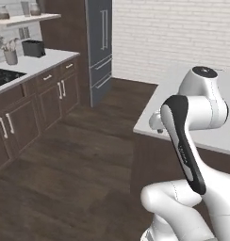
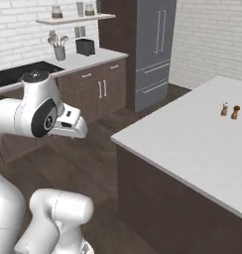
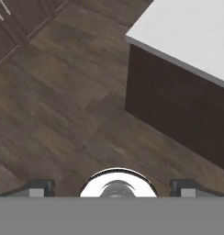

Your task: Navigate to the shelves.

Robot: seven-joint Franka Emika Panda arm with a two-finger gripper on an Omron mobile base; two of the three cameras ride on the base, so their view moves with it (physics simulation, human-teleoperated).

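Dark brown wood floor (image 1: 79, 155): planks run between the cabinet row and the island.
Shelves: pale beige-white floating wall board (image 2: 76, 20) on white brick, far left, above the grey-white table (image 2: 90, 55); jars stand on it.
Island: white-topped table with dark sides (image 2: 187, 144), two small shakers (image 2: 230, 110) on top.
Claw (image 3: 112, 186): tips wide apart, gripping nothing, over the floor.
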